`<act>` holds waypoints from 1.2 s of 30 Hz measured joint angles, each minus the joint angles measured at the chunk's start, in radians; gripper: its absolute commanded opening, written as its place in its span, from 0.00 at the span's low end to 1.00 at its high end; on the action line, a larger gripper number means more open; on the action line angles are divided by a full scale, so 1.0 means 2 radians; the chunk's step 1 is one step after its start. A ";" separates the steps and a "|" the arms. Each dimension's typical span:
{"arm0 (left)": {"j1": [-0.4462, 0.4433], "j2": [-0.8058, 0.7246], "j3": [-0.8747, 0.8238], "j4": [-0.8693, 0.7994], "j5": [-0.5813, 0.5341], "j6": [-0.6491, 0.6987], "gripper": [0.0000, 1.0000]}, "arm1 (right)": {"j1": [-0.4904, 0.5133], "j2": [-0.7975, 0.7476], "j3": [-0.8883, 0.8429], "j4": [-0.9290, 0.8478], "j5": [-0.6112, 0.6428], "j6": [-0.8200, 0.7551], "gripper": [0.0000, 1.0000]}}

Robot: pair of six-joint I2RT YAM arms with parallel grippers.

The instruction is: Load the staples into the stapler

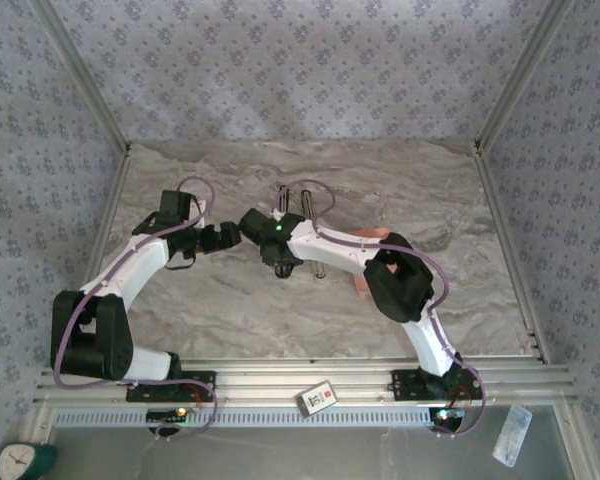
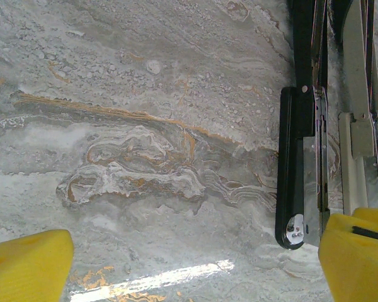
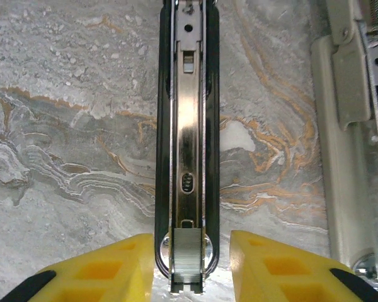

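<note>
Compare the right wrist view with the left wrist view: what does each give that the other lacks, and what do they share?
Right wrist adds: a look straight down into the open metal channel, with a staple strip lying at its near end between the fingertips of the open right gripper.
Left wrist adds: the left gripper, wide open over the marble table, and a side-on look at the stapler, showing its black flank.
Shared: the stapler, the pale part beside it, and the marble table.

The stapler point(image 3: 188, 126) has its far end cut off at the right wrist view's top edge.
</note>
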 measured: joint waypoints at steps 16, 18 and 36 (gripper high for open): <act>0.007 0.023 0.002 0.002 0.003 -0.002 1.00 | -0.080 0.059 0.117 0.002 0.002 -0.083 0.54; 0.009 0.023 0.004 0.001 0.003 -0.002 1.00 | -0.086 0.073 0.119 0.012 -0.002 -0.093 0.54; 0.010 0.046 0.010 -0.008 0.001 -0.004 0.99 | -0.107 0.154 0.153 0.086 -0.057 -0.141 0.49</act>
